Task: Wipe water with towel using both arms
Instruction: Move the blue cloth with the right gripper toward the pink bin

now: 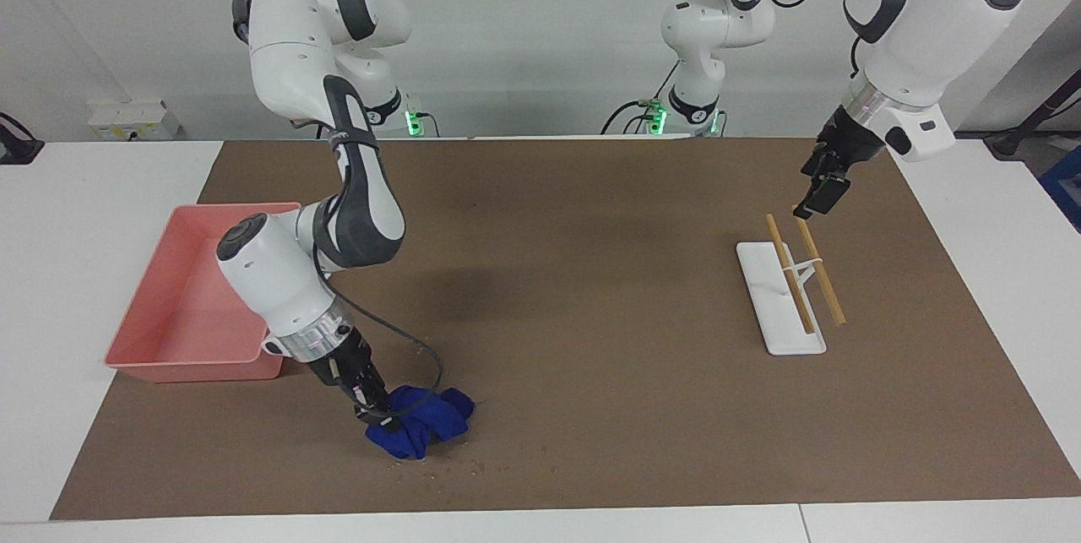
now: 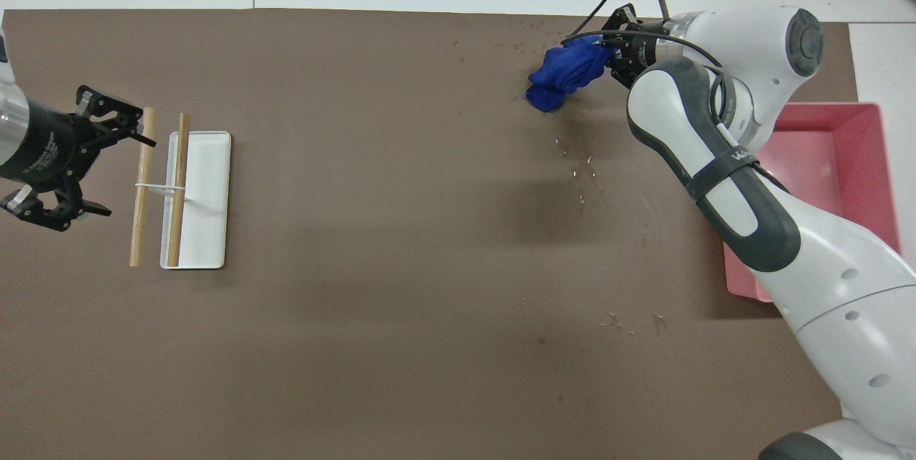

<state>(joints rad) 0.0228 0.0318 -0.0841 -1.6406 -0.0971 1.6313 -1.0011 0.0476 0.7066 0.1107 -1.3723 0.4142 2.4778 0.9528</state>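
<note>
Blue towel (image 1: 422, 422) clamped in right gripper (image 1: 377, 409) on mat; left gripper (image 2: 61, 159) spread wide, empty, over wooden sticks (image 2: 141, 188).

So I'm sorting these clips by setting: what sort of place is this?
Most likely a robotics lab. Two white arms, the right arm and the left arm, stand at a table with a brown mat, by a bare wall with cabling.

Pink tray (image 1: 181, 306); white stand (image 1: 773, 306) (wooden rods (image 1: 819, 273), seemingly).
</note>
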